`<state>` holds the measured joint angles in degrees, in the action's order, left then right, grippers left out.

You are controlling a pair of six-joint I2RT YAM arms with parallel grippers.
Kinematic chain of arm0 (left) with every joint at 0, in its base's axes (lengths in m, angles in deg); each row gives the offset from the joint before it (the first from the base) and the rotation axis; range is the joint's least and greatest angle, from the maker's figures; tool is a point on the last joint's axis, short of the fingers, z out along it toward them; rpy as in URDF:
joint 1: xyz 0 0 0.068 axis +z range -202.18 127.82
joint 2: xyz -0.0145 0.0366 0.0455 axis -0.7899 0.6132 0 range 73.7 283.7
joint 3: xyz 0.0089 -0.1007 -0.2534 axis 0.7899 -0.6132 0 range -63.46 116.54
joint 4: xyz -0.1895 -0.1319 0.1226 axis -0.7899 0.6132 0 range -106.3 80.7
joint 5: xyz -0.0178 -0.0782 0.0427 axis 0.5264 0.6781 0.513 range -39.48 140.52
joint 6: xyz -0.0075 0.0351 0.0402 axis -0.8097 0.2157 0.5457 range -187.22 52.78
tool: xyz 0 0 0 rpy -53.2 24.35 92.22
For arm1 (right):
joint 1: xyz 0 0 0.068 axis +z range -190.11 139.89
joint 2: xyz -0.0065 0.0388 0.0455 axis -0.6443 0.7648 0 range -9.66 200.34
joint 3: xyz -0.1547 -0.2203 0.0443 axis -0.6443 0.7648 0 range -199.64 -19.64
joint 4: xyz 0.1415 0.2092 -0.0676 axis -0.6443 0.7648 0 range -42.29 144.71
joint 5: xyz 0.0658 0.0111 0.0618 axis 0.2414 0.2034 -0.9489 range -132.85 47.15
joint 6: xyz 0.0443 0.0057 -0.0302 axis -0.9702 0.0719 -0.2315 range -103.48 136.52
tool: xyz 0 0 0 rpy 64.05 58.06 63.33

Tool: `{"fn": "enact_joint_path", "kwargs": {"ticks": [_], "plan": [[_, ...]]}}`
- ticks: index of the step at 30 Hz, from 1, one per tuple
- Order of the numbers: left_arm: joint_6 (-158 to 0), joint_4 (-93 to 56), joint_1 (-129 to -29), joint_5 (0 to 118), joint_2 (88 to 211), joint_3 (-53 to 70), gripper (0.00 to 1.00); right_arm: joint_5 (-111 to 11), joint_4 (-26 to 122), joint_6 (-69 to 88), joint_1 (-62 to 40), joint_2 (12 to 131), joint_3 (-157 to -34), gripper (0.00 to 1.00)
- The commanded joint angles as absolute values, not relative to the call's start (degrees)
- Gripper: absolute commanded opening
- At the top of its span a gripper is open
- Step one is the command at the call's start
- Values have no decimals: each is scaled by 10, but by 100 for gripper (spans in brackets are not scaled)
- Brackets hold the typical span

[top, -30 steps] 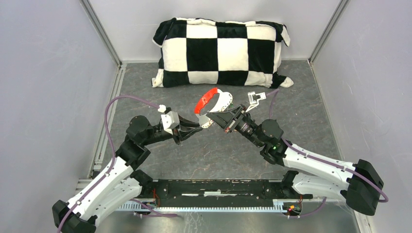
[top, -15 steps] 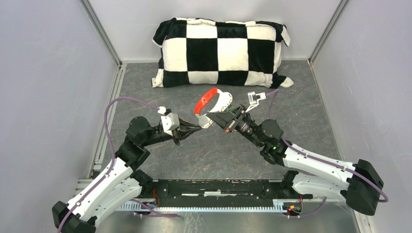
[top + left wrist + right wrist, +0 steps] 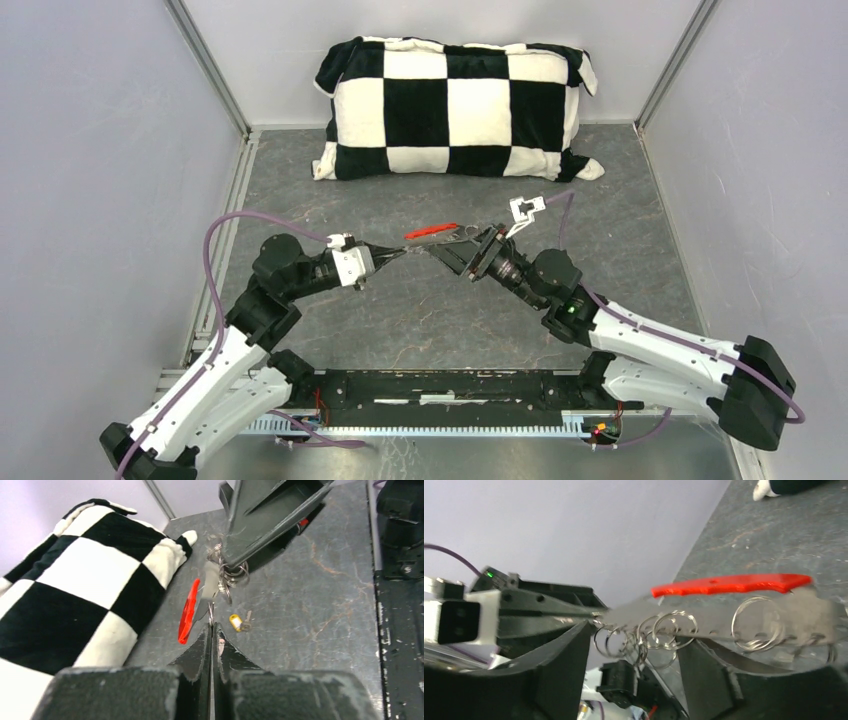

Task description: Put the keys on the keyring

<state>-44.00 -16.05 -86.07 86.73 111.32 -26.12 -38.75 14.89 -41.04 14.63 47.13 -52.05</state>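
Observation:
The keyring, a bunch of silver rings (image 3: 664, 630) on a thin grey strip with a long red tag (image 3: 432, 232), hangs above the floor between the two arms. My left gripper (image 3: 211, 626) is shut on the strip's near end, with the red tag (image 3: 188, 611) just left of its tips. My right gripper (image 3: 634, 635) stands open around the rings, its fingers (image 3: 559, 670) on either side of them. In the top view the left gripper (image 3: 398, 250) and right gripper (image 3: 452, 245) face each other. One yellow-headed key (image 3: 235, 621) lies on the floor below.
A black-and-white checked pillow (image 3: 455, 105) lies along the back wall and fills the left of the left wrist view (image 3: 75, 590). Grey walls (image 3: 90, 200) close in both sides. The black rail (image 3: 450, 385) with the arm bases runs along the near edge.
The right gripper has opened and let go of the keyring. The left gripper has shut on its end. The red tag has dropped from tilted upward to lying level between the arms.

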Motion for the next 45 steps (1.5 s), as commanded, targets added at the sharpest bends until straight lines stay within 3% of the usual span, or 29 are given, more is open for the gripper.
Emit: {"fn": "enact_joint_path", "kwargs": {"ticks": [1,2,18,24,31,40,45], "plan": [[-347,-108,-861,840,1138,-203,2,-398,223,-380,149,428,-517,93],[-339,-99,-862,841,1146,-195,2,-402,246,-370,149,419,-515,98],[-117,246,-861,943,1266,-11,2,-699,542,-9,154,376,-542,98],[-132,223,-861,942,1264,-9,2,-632,581,74,171,399,-592,98],[27,391,-861,1037,1265,8,2,-508,421,173,171,374,-608,98],[62,438,-861,1076,1249,-22,2,-669,383,323,172,482,-679,98],[35,439,-861,1058,1270,-25,2,-699,366,329,177,504,-691,86]]}}
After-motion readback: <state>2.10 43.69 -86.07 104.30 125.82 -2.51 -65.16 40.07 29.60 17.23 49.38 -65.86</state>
